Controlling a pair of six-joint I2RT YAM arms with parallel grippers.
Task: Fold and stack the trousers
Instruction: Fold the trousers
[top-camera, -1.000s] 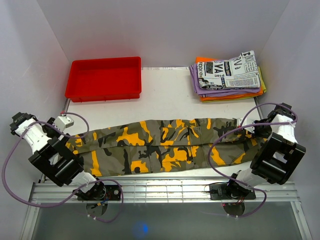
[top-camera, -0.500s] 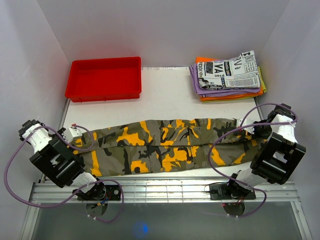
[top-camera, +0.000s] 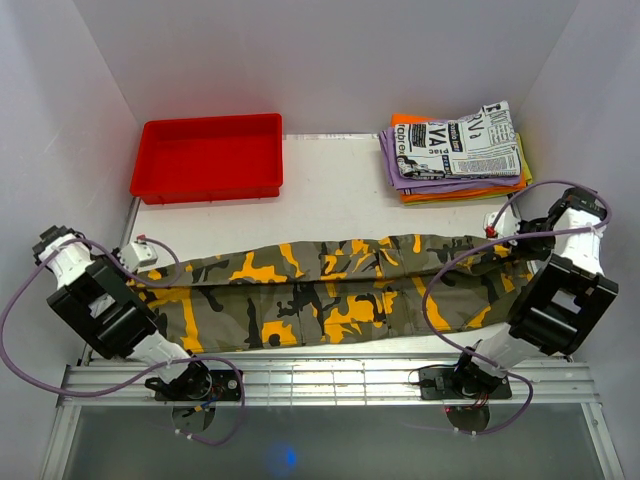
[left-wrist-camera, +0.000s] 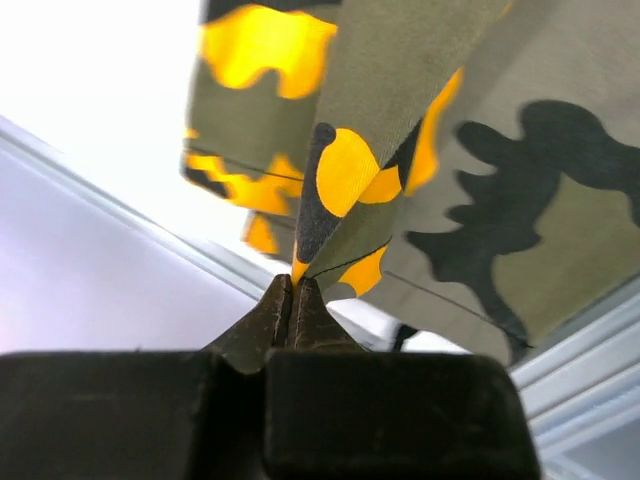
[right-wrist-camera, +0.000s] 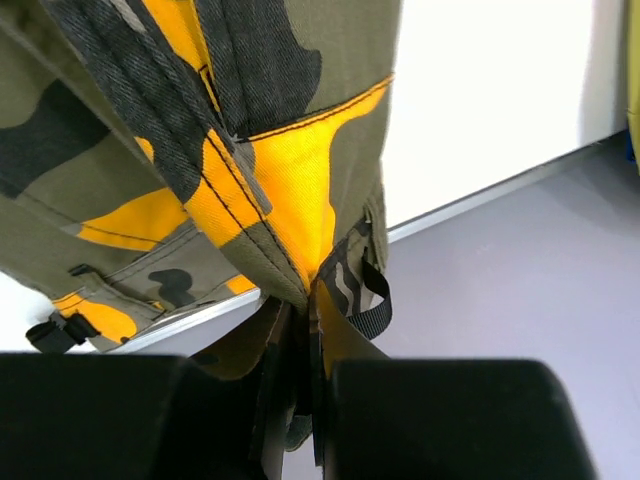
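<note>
The camouflage trousers (top-camera: 330, 290) stretch left to right across the near half of the table, leg ends at the left and waist at the right. My left gripper (top-camera: 148, 260) is shut on the far corner of the leg end. In the left wrist view its tips (left-wrist-camera: 291, 290) pinch a yellow-edged hem of the trousers (left-wrist-camera: 480, 200), which hang away from it. My right gripper (top-camera: 497, 235) is shut on the far waist corner. The right wrist view shows the trousers (right-wrist-camera: 280, 170) bunched between its jaws (right-wrist-camera: 305, 305), beside a black belt loop.
An empty red tray (top-camera: 208, 157) sits at the back left. A stack of folded garments (top-camera: 458, 150), newspaper print on top of purple and orange, sits at the back right. White walls close in both sides. A metal rail (top-camera: 330, 375) runs along the near edge.
My left gripper moved in to the leg end and shut on it. The right gripper shifted back and up with the waist corner, raising the trousers' far edge.
</note>
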